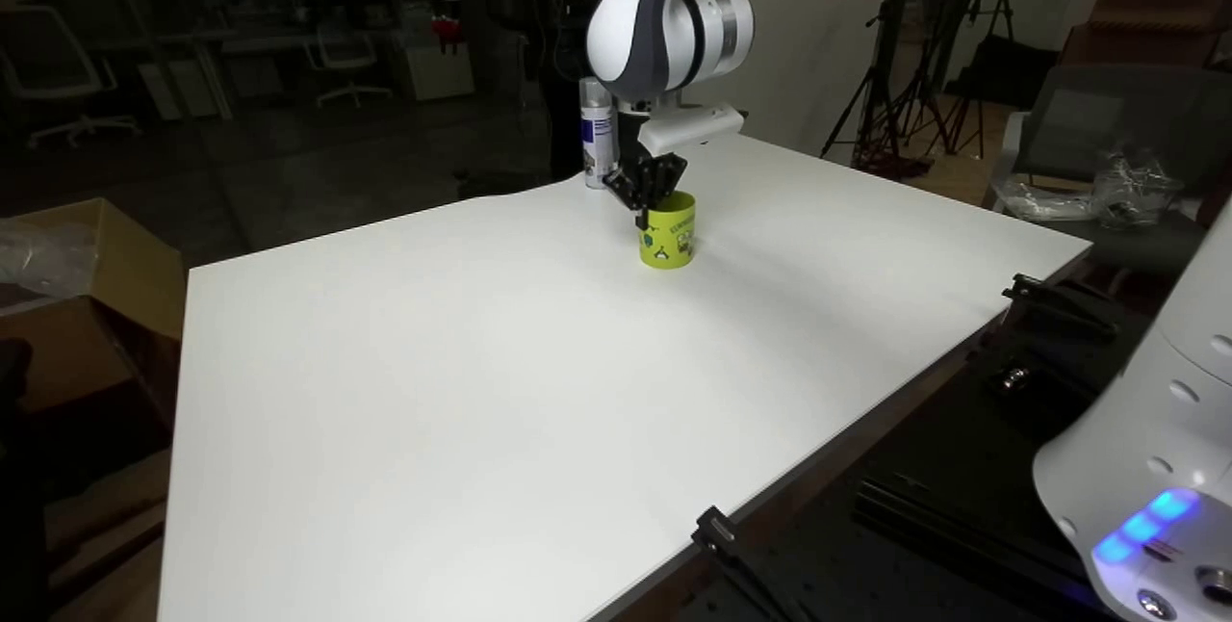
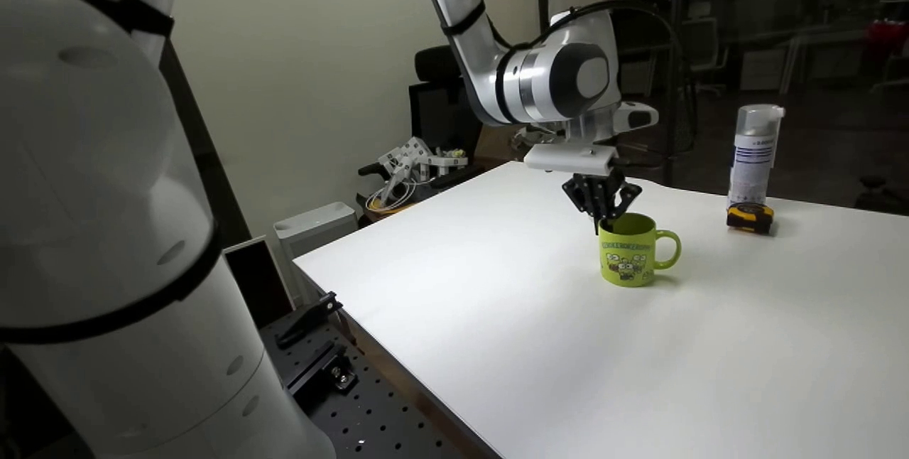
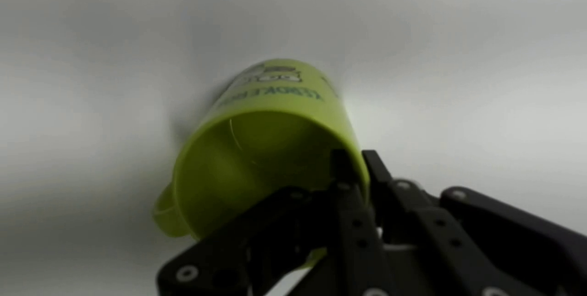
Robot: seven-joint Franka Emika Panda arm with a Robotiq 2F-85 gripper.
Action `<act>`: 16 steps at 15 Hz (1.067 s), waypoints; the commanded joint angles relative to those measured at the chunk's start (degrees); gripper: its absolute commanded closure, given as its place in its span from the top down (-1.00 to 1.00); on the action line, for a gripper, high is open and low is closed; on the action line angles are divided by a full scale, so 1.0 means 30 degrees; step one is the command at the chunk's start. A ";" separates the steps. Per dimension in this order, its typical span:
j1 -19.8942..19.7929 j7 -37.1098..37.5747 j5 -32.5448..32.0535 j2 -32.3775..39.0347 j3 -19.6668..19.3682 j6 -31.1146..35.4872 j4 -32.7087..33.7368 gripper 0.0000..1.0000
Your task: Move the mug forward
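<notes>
Since the wrist view shows the wall of the green mug (image 3: pixel 261 140) running between two black fingertips (image 3: pixel 375 165), I read the claw (image 3: pixel 359 167) as pinching it there; one tip sits inside the mug, its partner outside, with the handle (image 2: pixel 669 249) roughly opposite; in both exterior views the mug stands upright and seems to rest on the table (image 2: pixel 461 281); whether it is slightly lifted I can't tell. I judge the step in hand to be the forward move, with the release next; I take forward to mean away from the arm's base (image 1: pixel 1136 449); that calls for a firm hold, then a low lift or a slow, level slide; the grip is off to one side, so the mug could swing or tip if I hurry. The spray can (image 2: pixel 753 160) and the small black-and-yellow object (image 2: pixel 750 218) beside it stand well apart from the mug, perhaps near that path; I want to steer clear of them.
</notes>
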 commanded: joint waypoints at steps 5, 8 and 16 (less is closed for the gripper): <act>0.1641 0.4443 -0.0323 0.1142 -0.1585 -0.0342 0.1991 -0.94; 0.1411 0.4472 0.0059 0.0958 -0.1246 -0.0643 0.2000 -0.28; 0.1556 0.4878 -0.0072 -0.0333 -0.1408 -0.0174 0.1229 0.66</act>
